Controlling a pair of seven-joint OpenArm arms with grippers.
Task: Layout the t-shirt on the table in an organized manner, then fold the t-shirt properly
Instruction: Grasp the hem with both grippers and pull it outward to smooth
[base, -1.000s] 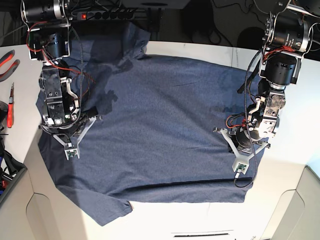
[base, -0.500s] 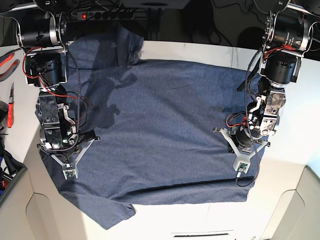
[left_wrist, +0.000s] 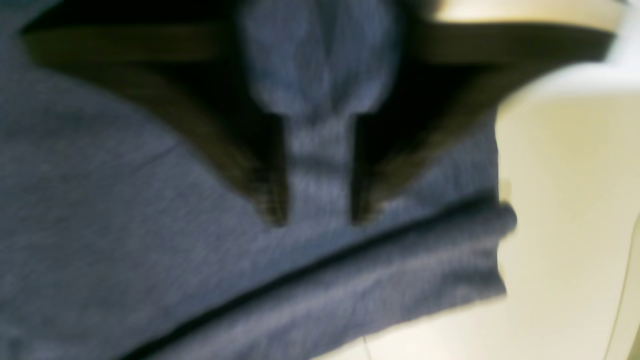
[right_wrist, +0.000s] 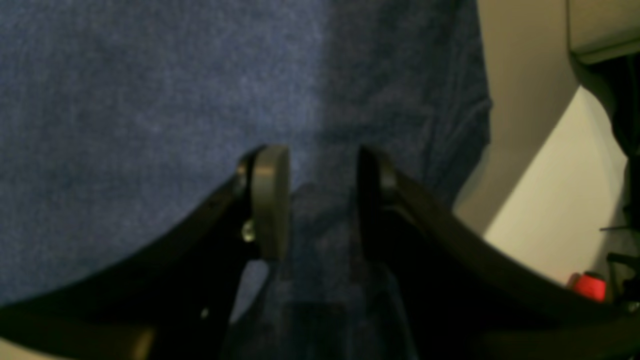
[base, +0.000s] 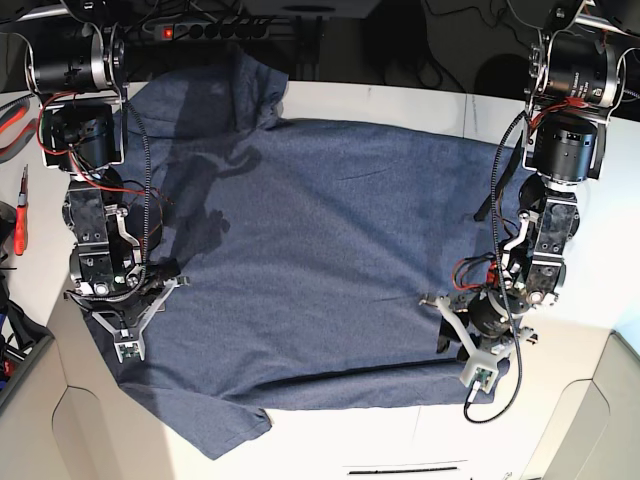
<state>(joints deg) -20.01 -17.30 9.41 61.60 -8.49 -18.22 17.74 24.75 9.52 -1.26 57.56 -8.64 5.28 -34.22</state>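
Both end effectors part-open over t-shirt (base: 320, 250): left end effector (base: 462, 352), right end effector (base: 128, 322), wrists angled downward.

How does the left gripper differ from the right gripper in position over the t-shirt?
In the base view, the left gripper sits near the t-shirt's hem corner, close to bare table. The right gripper sits at the opposite side edge, above a sleeve. Both have their fingers parted, with cloth between them.
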